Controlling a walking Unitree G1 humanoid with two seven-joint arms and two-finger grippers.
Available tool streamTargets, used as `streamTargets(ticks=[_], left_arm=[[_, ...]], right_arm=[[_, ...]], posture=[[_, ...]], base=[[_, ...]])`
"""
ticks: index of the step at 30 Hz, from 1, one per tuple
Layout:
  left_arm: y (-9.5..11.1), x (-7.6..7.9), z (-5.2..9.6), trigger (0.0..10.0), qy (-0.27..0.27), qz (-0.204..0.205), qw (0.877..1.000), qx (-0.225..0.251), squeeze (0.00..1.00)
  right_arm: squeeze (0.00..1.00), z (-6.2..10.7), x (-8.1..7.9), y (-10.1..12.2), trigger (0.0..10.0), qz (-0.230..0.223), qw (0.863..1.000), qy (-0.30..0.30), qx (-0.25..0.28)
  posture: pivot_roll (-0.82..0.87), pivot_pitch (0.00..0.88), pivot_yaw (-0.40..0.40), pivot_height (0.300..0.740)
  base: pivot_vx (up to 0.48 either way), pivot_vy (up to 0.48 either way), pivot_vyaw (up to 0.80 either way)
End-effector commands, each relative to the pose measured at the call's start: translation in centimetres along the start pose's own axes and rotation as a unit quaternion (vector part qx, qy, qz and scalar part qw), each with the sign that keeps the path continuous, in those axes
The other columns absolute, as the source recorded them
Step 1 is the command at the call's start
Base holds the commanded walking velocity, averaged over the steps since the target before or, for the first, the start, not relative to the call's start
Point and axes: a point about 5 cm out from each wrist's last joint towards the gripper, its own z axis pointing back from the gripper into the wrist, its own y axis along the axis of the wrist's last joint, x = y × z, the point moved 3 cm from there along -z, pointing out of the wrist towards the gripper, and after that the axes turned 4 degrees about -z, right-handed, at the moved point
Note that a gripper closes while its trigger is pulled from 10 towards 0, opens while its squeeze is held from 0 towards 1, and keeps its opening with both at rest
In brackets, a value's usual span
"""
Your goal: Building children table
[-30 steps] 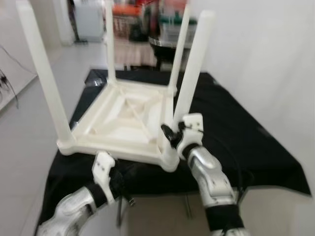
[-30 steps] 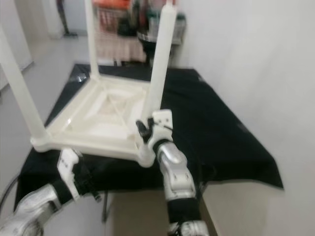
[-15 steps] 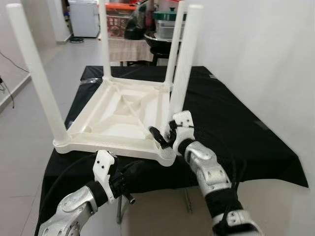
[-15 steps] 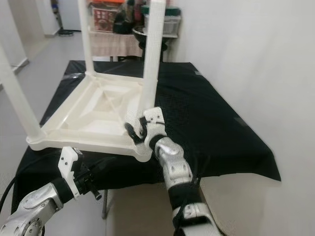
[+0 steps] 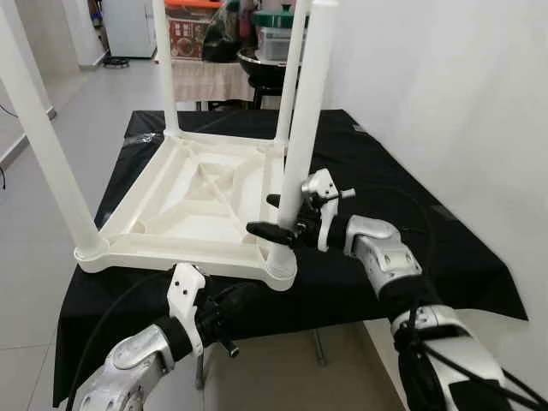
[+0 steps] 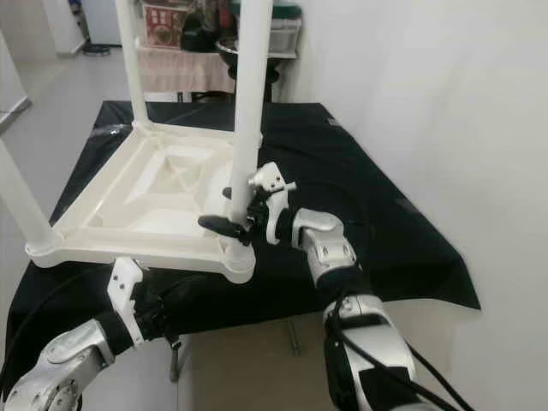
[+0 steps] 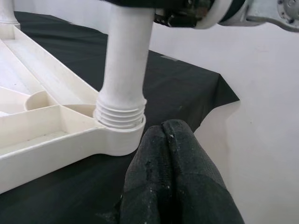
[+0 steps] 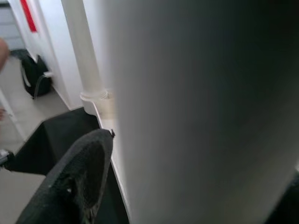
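At the near edge of the black worktop (image 5: 402, 214), the upturned tabletop (image 5: 197, 205) carries four legs, and the right gripper (image 5: 276, 216) is open around the near-right leg (image 5: 301, 128) (probably screwing it tight, needing another twist), while the left gripper (image 7: 166, 140), fingers pressed together, waits empty below.

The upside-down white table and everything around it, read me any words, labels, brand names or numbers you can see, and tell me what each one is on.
No text can be read.
The white plastic table, its near right leg and the right gripper around it carry no print.
The black cloth is plain.
The red box in the background shows a pattern too blurred to read.
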Motion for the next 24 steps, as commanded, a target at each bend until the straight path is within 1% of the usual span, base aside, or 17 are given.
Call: streamTargets(ticks=[1,5,6,7,9,10,12,13,14,15,16,18,19,20,21,23,24], left_arm=[[-0.3,0.3,-0.1,10.0,-0.003,0.000,1.000,-0.003,0.00],[-0.5,0.7,0.0,10.0,-0.005,-0.006,1.000,-0.007,0.00],[-0.7,1.1,0.1,10.0,-0.008,-0.006,1.000,-0.008,0.00],[-0.6,1.2,0.2,10.0,-0.002,-0.003,1.000,-0.003,0.00],[-0.6,1.2,0.2,10.0,-0.002,-0.003,1.000,-0.003,0.00],[-0.5,1.2,0.3,10.0,0.006,-0.002,1.000,0.001,0.00],[-0.3,1.3,0.4,10.0,0.016,-0.005,1.000,0.006,0.00],[-0.3,1.3,0.4,10.0,0.016,-0.005,1.000,0.006,0.00],[-0.3,1.3,0.4,10.0,0.017,-0.008,1.000,0.006,0.00],[-0.6,1.5,0.5,10.0,0.017,-0.008,1.000,0.004,0.00],[-0.7,1.6,0.6,10.0,0.017,-0.008,1.000,0.002,0.00],[-0.7,1.6,0.6,10.0,0.017,-0.008,1.000,0.002,0.00],[-1.0,1.7,0.5,10.0,0.021,0.002,1.000,0.002,0.00],[-1.0,1.7,0.5,10.0,0.021,0.002,1.000,0.002,0.00],[-1.4,2.0,0.3,10.0,0.021,0.009,1.000,0.001,0.00],[-1.4,2.0,0.3,10.0,0.021,0.009,1.000,0.001,0.00],[-2.3,2.2,0.2,10.0,0.026,0.006,1.000,-0.012,0.00]], right_arm=[[0.00,-0.3,-0.1,-0.1,0.0,-0.002,1.000,0.007,-0.004],[0.00,-0.1,-0.1,-0.2,0.0,-0.005,1.000,0.012,-0.005],[0.00,0.1,-0.1,-0.4,0.0,-0.006,1.000,0.015,-0.004],[0.00,0.5,0.1,-0.6,0.0,-0.002,1.000,0.006,0.000],[0.00,0.5,0.1,-0.6,0.0,-0.002,1.000,0.006,0.000],[0.00,0.9,0.3,-0.7,0.0,0.001,1.000,-0.007,0.006],[0.00,1.9,1.2,-1.2,0.0,0.004,0.998,-0.064,0.020],[0.00,1.9,1.2,-1.2,0.0,0.004,0.998,-0.064,0.020],[0.00,2.3,1.5,-1.9,0.0,-0.007,0.993,-0.113,0.035],[0.00,3.0,2.5,-3.5,0.0,-0.020,0.959,-0.280,0.044],[0.00,4.2,3.0,-4.7,0.0,-0.030,0.915,-0.399,0.047],[0.00,4.2,3.0,-4.7,0.0,-0.030,0.915,-0.399,0.047],[0.00,3.6,-0.3,-7.8,0.0,-0.072,0.898,-0.432,0.035],[0.00,3.6,-0.3,-7.8,0.0,-0.072,0.898,-0.432,0.035],[0.00,2.9,-2.5,-9.3,0.0,-0.091,0.897,-0.431,0.027],[0.00,2.9,-2.5,-9.3,0.0,-0.091,0.897,-0.431,0.027],[0.00,2.8,-3.5,-9.9,0.0,-0.080,0.905,-0.416,0.021]], posture=[[0.03,0.000,-0.131,0.740],[0.03,0.000,-0.132,0.740],[0.02,0.000,-0.131,0.740],[0.02,0.000,-0.131,0.740],[0.02,0.000,-0.131,0.740],[0.02,0.000,-0.130,0.740],[0.01,0.000,-0.130,0.740],[0.01,0.000,-0.130,0.740],[0.02,0.000,-0.133,0.740],[0.00,0.000,-0.120,0.740],[0.00,0.000,-0.120,0.740],[0.00,0.000,-0.120,0.740],[-0.02,0.000,-0.102,0.740],[-0.02,0.000,-0.102,0.740],[-0.05,0.000,-0.080,0.740],[-0.05,0.000,-0.080,0.740],[-0.08,0.000,-0.077,0.740]], base=[[0.000,0.000,0.00],[0.000,0.000,0.00],[0.000,0.000,0.00],[0.000,0.000,0.00],[0.000,0.000,0.00],[0.000,0.000,0.00],[0.000,0.000,0.00],[0.000,0.000,0.00],[0.000,0.000,0.00],[0.000,0.000,0.00],[0.000,0.000,0.00],[0.000,0.000,0.00],[0.000,0.000,0.00],[0.000,0.000,0.00],[0.000,0.000,0.00],[0.000,0.000,0.00],[0.000,0.000,0.00]])
